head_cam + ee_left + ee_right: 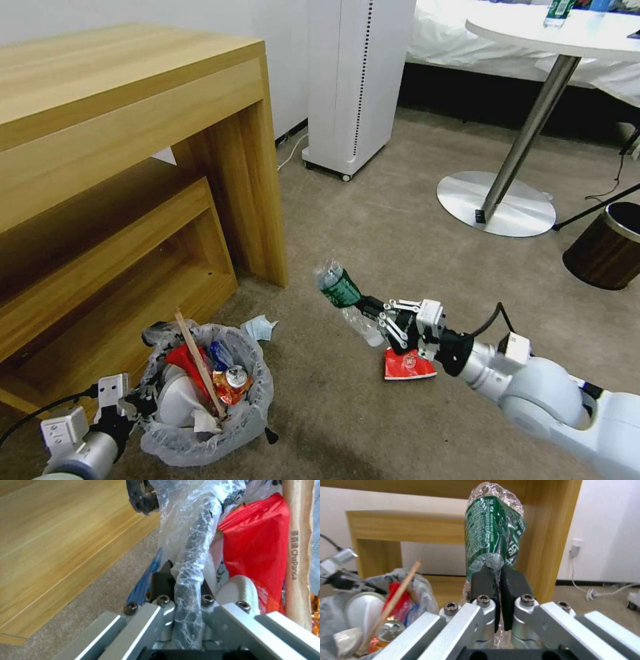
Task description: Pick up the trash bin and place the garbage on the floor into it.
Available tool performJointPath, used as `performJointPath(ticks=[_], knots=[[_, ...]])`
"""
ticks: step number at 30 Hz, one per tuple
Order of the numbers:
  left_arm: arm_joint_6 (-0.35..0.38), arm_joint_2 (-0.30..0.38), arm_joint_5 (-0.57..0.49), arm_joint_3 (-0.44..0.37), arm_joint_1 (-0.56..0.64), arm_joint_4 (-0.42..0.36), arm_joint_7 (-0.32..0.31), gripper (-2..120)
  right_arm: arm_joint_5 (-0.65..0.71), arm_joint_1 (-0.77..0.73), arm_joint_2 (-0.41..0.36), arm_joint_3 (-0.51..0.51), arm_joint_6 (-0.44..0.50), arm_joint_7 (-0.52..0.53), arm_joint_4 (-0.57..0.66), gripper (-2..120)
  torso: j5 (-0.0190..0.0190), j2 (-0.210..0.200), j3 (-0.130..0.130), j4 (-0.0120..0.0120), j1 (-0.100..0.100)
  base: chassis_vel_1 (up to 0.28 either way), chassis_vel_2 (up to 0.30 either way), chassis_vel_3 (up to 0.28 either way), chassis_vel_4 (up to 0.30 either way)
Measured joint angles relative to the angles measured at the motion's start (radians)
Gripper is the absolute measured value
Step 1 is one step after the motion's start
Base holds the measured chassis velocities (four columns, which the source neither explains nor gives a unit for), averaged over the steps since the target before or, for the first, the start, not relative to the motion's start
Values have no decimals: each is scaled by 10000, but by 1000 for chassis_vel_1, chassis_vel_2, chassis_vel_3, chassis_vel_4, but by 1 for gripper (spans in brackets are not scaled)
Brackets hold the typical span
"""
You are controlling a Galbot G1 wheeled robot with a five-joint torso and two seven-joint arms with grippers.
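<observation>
The trash bin (253, 407), black under a crinkly white bag, sits low by the floor (373, 220) in front of the wooden desk. It holds a wooden stick (199, 363), a red wrapper (181, 357), a can and a white slipper. My left gripper (138, 402) is shut on the bin's bag-covered rim (188, 585). My right gripper (365, 308) is shut on a crumpled clear bottle (340, 290) with a green label (493, 535), held above the carpet to the right of the bin. A red wrapper (408, 365) lies under that gripper. A pale blue mask (260, 328) lies beside the bin.
The wooden desk (133, 133) with its lower shelf stands at the left. A white tower appliance (353, 87) is at the back, a round table's steel foot (497, 203) to the right, and a dark wood-pattern bin (607, 247) at the far right.
</observation>
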Motion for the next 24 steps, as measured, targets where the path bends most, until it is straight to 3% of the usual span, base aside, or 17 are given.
performJointPath(ticks=[2,5,6,8,10,13,18,19,20,24], knots=[[-3,24,-29,-24,13,-34,2,1,8,243,287,-182,-145,71,-232,2,-2,0,0,-1,-1,0,0,0,0],[-15,64,-78,-77,66,-104,6,1,210,2090,1304,-1882,-300,536,-1116,2,-3,0,0,1,0,0,0,0,0],[-15,64,-78,-77,66,-104,6,1,210,2090,1304,-1882,-300,536,-1116,2,-3,0,0,1,0,0,0,0,0],[-20,19,-80,-85,93,-117,8,1,348,3238,2085,-2989,-282,614,-1689,2,0,0,1,4,0,0,0,0,0],[-22,8,-79,-92,95,-117,8,1,397,3476,2253,-3234,-276,621,-1785,2,-2,0,1,3,0,0,0,0,0],[-31,-56,-76,-126,97,-106,10,1,678,4483,3009,-4430,-181,590,-2169,2,-3,0,1,2,0,0,0,0,0],[-48,-140,-68,-149,44,-49,8,1,1064,5645,3653,-5788,50,360,-2437,2,-3,0,1,0,0,0,0,0,0],[-53,-218,-69,-184,-16,-30,2,1,1377,6565,4015,-6798,-6,459,-2464,2,-5,0,0,2,0,0,0,0,0],[-53,-246,-69,-191,-32,-23,-3,1,1482,6833,4128,-7147,-82,586,-2462,2,-5,0,1,2,0,0,0,0,0],[-56,-297,-81,-192,-138,15,-9,1,1740,7445,4428,-8013,-405,1007,-2432,2,-4,0,0,1,0,0,0,0,0]])
